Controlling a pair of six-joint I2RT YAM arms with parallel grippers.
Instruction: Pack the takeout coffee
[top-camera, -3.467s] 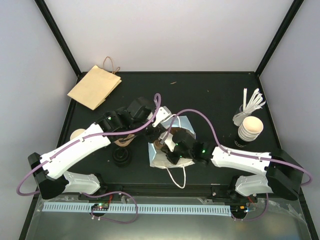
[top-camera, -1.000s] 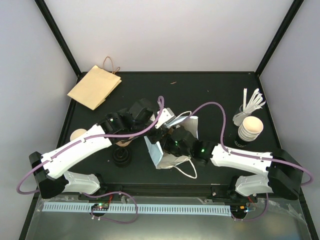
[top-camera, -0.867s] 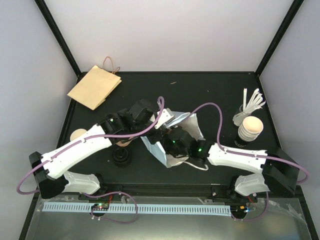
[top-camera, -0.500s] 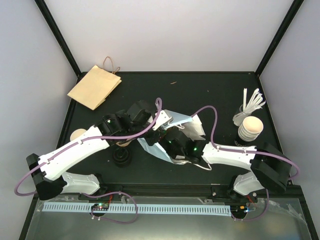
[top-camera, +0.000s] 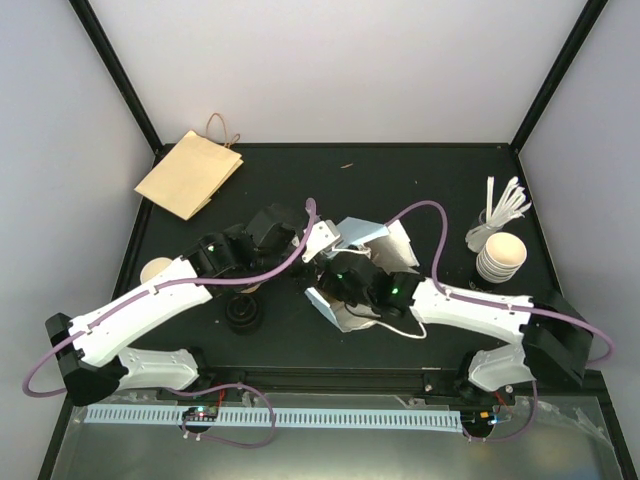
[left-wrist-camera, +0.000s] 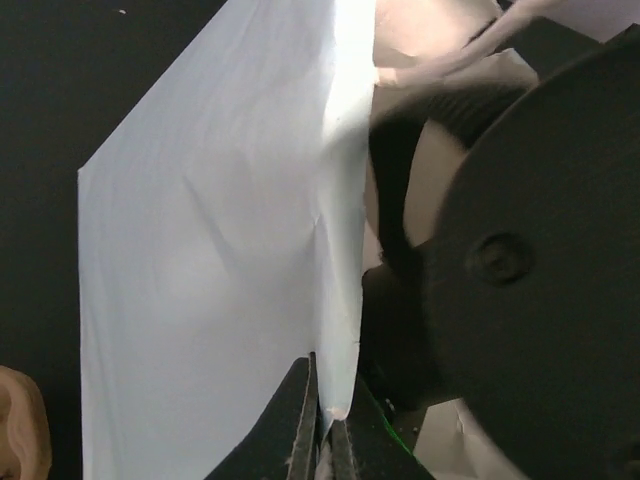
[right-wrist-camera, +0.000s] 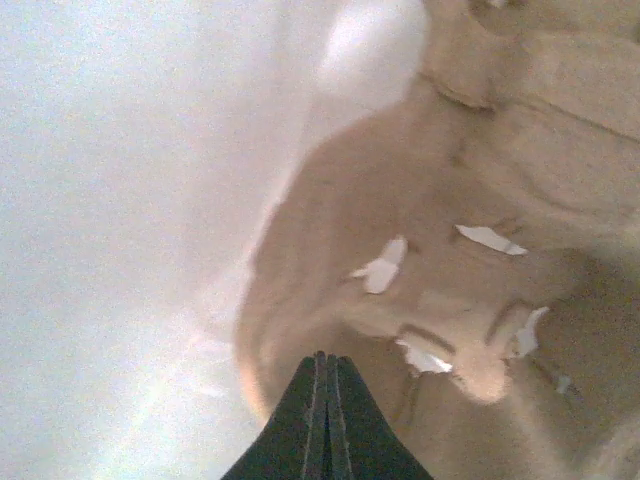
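- At the near edge of the tabletop stand both arm bases, and the arms slant in toward the middle.
- Just nearer than the left hand, and to its left, lies a pile of black lids. A tan round thing sits further out on that side.
- The left hand's fingers are pinched together on the edge of the white bag.
- The right hand is inside that bag's mouth. Its fingers are pressed together with nothing seen between them, and the tip is close to the brown cup carrier in the bag, with white showing through its holes.
- The takeout coffee shows plainly in no view, so I cannot tell where it is.
- Well to the right of the right hand stands a stack of white cups, with a holder of white sticks just beyond.
- Farthest off, beyond the left hand and to its left, a brown paper bag lies flat over the tabletop's corner.
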